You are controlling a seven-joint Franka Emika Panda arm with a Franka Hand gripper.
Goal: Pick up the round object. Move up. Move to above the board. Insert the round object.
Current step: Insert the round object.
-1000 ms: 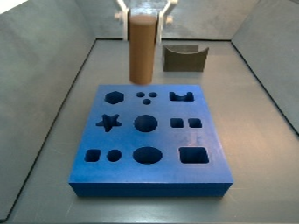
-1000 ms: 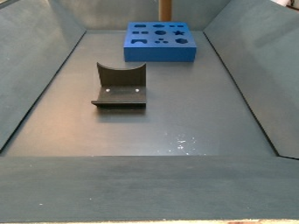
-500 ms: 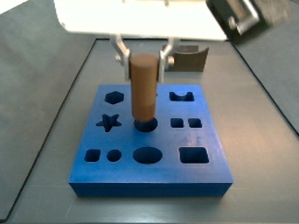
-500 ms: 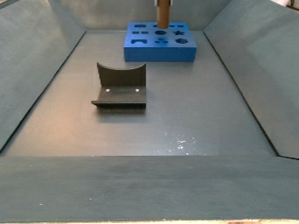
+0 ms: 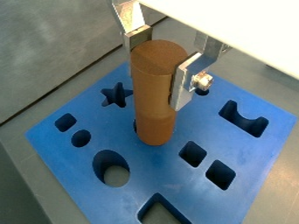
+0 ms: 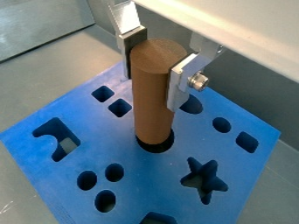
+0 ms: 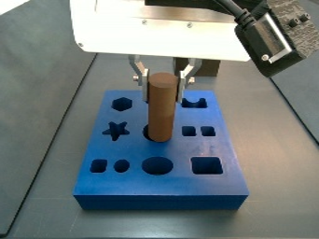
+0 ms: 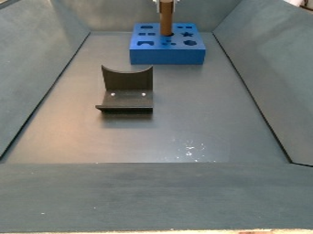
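The tool [image 5: 163, 66] stands above the blue board [image 7: 125, 173] and pinches the upper end of the round wooden peg [image 6: 155, 96], whose lower end is just over a round centre hole, not yet in it. The peg appears rigid, light and smooth, so it is likely to slip under a weak grip. Hold it high on opposite sides, upright.

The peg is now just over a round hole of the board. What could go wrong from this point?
1. The round object is not yet in the round hole of the board, so a slight tilt might jam it.
2. The claw grips it near the top, so pushing down might make it slip between the fingers.
3. Opening too early might leave it leaning.
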